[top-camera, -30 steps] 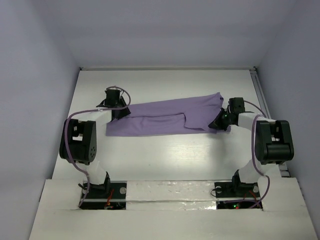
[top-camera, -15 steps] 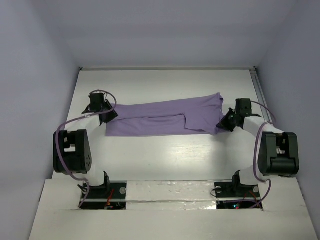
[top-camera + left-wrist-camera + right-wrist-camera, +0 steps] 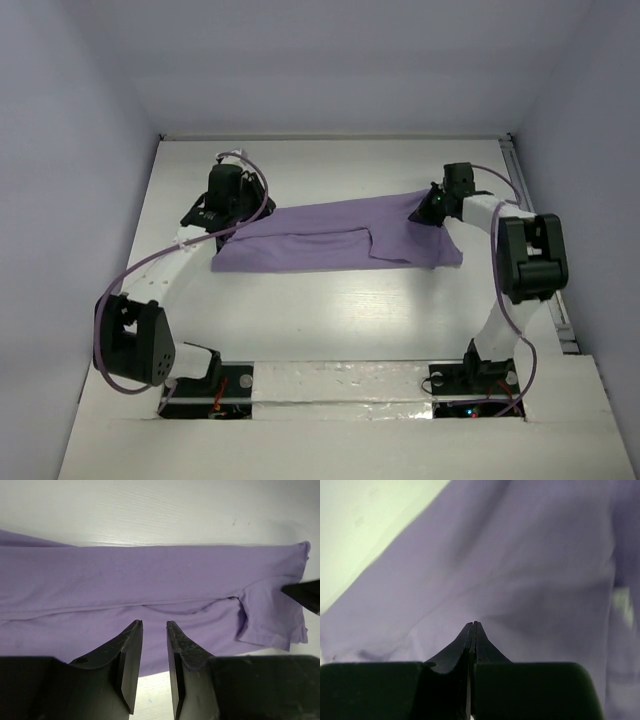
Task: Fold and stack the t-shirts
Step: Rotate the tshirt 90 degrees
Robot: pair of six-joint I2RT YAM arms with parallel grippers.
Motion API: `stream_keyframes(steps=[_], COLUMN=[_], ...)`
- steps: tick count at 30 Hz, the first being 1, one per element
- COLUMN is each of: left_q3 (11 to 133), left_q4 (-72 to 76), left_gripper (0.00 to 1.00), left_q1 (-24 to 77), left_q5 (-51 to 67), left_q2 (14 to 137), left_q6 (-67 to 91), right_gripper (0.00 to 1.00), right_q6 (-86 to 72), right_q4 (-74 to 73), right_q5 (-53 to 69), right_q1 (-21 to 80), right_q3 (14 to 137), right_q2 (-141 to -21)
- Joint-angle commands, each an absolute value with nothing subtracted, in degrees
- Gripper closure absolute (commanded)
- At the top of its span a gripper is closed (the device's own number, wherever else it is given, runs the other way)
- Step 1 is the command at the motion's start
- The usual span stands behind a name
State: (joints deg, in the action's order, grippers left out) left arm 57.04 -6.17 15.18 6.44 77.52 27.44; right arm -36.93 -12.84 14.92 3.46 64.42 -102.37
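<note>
One lavender t-shirt (image 3: 330,235) lies flat across the middle of the table, folded into a long band, with a sleeve tucked in near its right end. My left gripper (image 3: 218,208) hovers over the shirt's left end. In the left wrist view its fingers (image 3: 131,647) stand a narrow gap apart, empty, above the shirt's near edge (image 3: 150,575). My right gripper (image 3: 430,207) sits at the shirt's far right corner. Its jaws (image 3: 472,625) are pressed together over the fabric (image 3: 520,555), and no cloth shows between the tips.
White walls enclose the white table (image 3: 330,320) on the left, back and right. A metal rail (image 3: 517,190) runs along the right edge. Both arm bases (image 3: 200,385) sit at the near edge. The right gripper's tip (image 3: 306,594) shows at the right of the left wrist view.
The right gripper moved from the shirt's near right corner to its far right corner, and that end lies about as wide as before. The left gripper swung out left, then back over the shirt's far left end.
</note>
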Motion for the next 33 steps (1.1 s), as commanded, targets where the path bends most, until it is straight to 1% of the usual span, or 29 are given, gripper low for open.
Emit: stream_keyframes(steps=[1, 2, 4, 5, 8, 9, 10, 11, 12, 13, 14, 15, 16, 17, 18, 19, 20, 22, 23, 24, 25, 26, 27, 29, 31, 32, 33], left_q3=[59.68, 60.11, 60.38, 60.55, 60.82, 60.73, 60.56, 60.38, 60.03, 60.03, 60.2, 61.16, 62.04, 63.09, 65.45, 66.52, 67.58, 69.95, 70.66, 71.71, 72.24, 72.94, 74.6, 76.37, 78.39, 78.92, 79.71], left_q4=[-7.82, -9.21, -10.37, -11.76, -14.32, -14.94, -15.55, -16.69, -17.13, -17.57, -19.14, -19.94, -20.56, -21.78, -22.14, -22.41, -22.41, -21.89, -21.36, -20.92, -20.57, -20.31, -20.39, -20.91, -20.66, -20.31, -20.39], left_gripper=[0.77, 0.77, 0.77, 0.77, 0.77, 0.77, 0.78, 0.77, 0.77, 0.77, 0.77, 0.77, 0.77, 0.77, 0.77, 0.77, 0.77, 0.76, 0.76, 0.76, 0.76, 0.83, 0.89, 1.0, 1.0, 1.0, 1.0], left_q1=[16.87, 16.87, 18.1, 18.11, 19.16, 19.94, 20.73, 20.74, 21.53, 21.53, 22.06, 22.06, 22.06, 22.06, 22.06, 22.06, 22.06, 22.06, 22.06, 22.06, 22.06, 22.06, 22.06, 22.06, 22.06, 21.54, 21.53], left_q5=[6.51, 6.07, 5.54, 5.36, 4.57, 4.57, 4.4, 4.31, 4.39, 4.22, 3.61, 2.99, 2.03, 1.5, 1.15, 1.06, 1.05, 1.4, 1.23, 1.23, 1.06, 1.05, 0.88, 0.79, 1.4, 1.67, 1.84], left_q2=[73.31, 72.52, 70.07, 69.27, 65.75, 64.96, 63.3, 62.59, 61.1, 60.39, 59.86, 59.42, 58.89, 58.97, 59.06, 59.58, 59.94, 60.47, 60.73, 60.91, 61.34, 61.61, 62.48, 63.36, 64.16, 64.33, 64.51], left_q6=[27.16, 26.81, 26.72, 26.63, 27.59, 28.73, 29.26, 29.79, 30.23, 30.41, 30.32, 30.24, 29.1, 28.57, 27.96, 27.51, 26.73, 26.28, 26.11, 25.84, 25.58, 25.32, 24.7, 24.35, 24.08, 24.08, 24.0], right_gripper=[1.0, 1.0, 1.0, 1.0, 1.0, 1.0, 1.0, 1.0, 1.0, 1.0, 1.0, 0.98, 0.96, 0.86, 0.76, 0.61, 0.33, 0.15, 0.1, 0.1, 0.3, 0.55, 1.0, 1.0, 1.0, 1.0, 0.97], right_q6=[-37.18, -37.0, -37.26, -37.61, -41.39, -42.53, -43.5, -46.03, -48.06, -50.69, -58.63, -63.23, -66.67, -69.75, -68.91, -66.91, -61.32, -56.53, -53.9, -53.01, -51.17, -50.2, -49.23, -50.61, -52.63, -55.6, -56.85], right_q4=[-11.16, -11.51, -12.21, -12.91, -14.84, -15.81, -17.56, -20.97, -21.44, -20.05, -12.64, -8.31, -3.3, 4.06, 5.87, 6.76, 7.29, 8.69, 10.35, 10.89, 11.07, 11.16, 11.25, 12.64, 14.41, 14.5, 14.76], right_q5=[12.83, 13.09, 13.53, 13.71, 16.07, 16.69, 17.4, 19.75, 21.95, 24.58, 27.39, 30.64, 31.8, 32.95, 34.26, 34.36, 33.32, 32.26, 31.99, 31.64, 30.86, 29.46, 26.31, 22.78, 15.67, 13.56, 11.27], right_q1=[3.16, 3.16, 3.69, 4.39, 6.5, 7.37, 8.25, 10.09, 10.89, 11.68, 12.3, 13.09, 13.1, 13.1, 13.62, 13.62, 13.62, 14.15, 14.15, 15.02, 17.55, 19.58, 24.3, 29.68, 34.95, 39.33, 41.29], right_q3=[71.26, 74.85, 79.08, 81.45, 95.58, 101.02, 115.17, 123.93, 132.97, 149.34, 155.42, 158.78, 159.25, 153.34, 148.41, 142.79, 130.38, 117.75, 111.77, 100.05, 94.1, 88.13, 77.19, 67.81, 57.8, 56.09, 55.12], right_q2=[-109.32, -112.99, -116.7, -120.81, -128.73, -135.72, -139.88, -144.27, -153.19, -157.37, -160.63, -162.75, -161.82, -159.11, -155.34, -145.73, -140.33, -130.04, -121.03, -116.94, -112.98, -105.89, -102.95, -98.72, -95.54, -95.45, -96.49])
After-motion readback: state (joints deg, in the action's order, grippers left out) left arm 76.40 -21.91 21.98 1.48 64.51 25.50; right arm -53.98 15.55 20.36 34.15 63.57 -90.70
